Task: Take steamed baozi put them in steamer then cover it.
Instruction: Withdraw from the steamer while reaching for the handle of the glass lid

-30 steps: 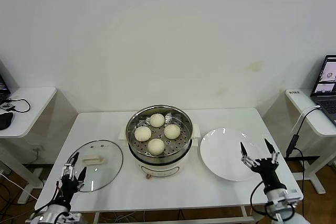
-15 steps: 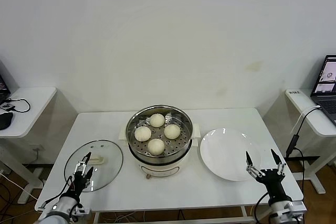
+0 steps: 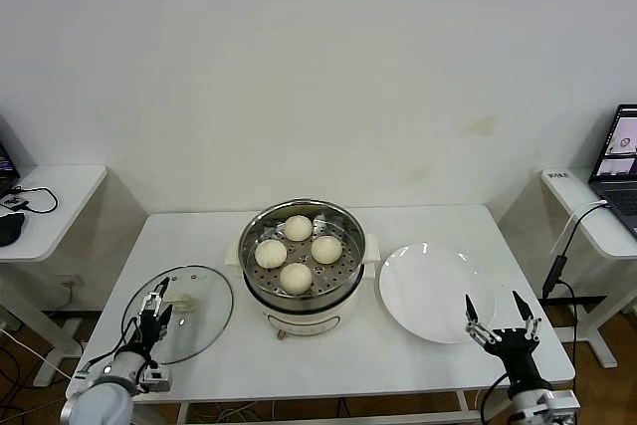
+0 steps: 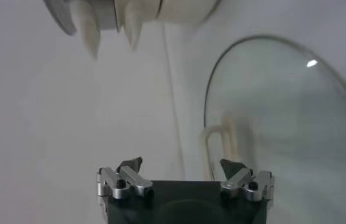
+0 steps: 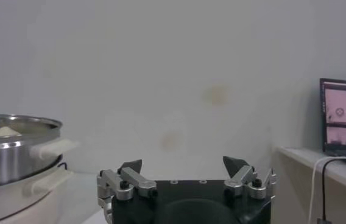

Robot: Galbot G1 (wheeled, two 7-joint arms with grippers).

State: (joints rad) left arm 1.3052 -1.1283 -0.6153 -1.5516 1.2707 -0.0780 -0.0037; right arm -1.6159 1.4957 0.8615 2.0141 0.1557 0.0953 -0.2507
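Several cream-white baozi (image 3: 297,276) lie on the perforated tray inside the steel steamer (image 3: 253,289) at the table's middle. The glass cover (image 3: 199,320) with its cream handle (image 3: 181,301) lies flat on the table left of the steamer; it also shows in the left wrist view (image 4: 282,122), with its handle (image 4: 222,143) just ahead of the jaws. My left gripper (image 3: 155,318) is open, over the cover's near left part, close to the handle. My right gripper (image 3: 501,317) is open and empty, raised at the table's front right, near the white plate (image 3: 428,291).
Side desks stand at far left and far right; a laptop (image 3: 619,161) and a cable (image 3: 562,246) are on the right one. In the right wrist view the steamer's rim (image 5: 11,131) is off to one side.
My left gripper has moved forward over the cover toward its handle. My right gripper has drawn back and lower from the plate. The baozi and cover have not moved.
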